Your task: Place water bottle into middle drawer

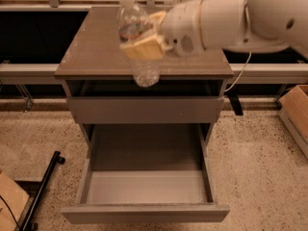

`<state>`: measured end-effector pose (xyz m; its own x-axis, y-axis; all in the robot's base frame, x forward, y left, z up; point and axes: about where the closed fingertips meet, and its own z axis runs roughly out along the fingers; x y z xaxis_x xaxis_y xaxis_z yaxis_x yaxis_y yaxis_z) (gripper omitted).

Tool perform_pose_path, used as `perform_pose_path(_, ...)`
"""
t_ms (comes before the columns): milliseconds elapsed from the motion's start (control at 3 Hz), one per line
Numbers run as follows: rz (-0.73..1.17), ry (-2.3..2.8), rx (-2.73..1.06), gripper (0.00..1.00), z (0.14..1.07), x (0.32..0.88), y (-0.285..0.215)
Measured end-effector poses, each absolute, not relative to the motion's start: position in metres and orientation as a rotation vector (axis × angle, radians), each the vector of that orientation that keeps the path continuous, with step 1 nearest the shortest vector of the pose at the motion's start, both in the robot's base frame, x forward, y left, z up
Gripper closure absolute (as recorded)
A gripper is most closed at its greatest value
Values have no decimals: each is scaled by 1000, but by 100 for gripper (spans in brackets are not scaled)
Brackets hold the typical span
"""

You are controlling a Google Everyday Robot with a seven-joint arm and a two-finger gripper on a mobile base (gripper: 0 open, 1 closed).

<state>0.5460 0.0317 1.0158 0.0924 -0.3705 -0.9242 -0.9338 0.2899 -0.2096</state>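
Transfer half done: clear ribbed plastic water bottle (138,42) hangs pinched in the tan jaws of the gripper (144,48) over the brown counter's (94,49) front edge, with the open grey middle drawer (144,187) below unfilled.

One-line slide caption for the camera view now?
Gripper, shut on the water bottle, holds it over the front edge of the cabinet, above the open middle drawer.
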Motion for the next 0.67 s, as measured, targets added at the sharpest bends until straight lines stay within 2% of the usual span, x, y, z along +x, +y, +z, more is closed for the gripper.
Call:
perform_pose_path(333,833,1468,-1260,100,930,521,56)
perform_pose_path(667,962,1464,-1295,100,831,526,80)
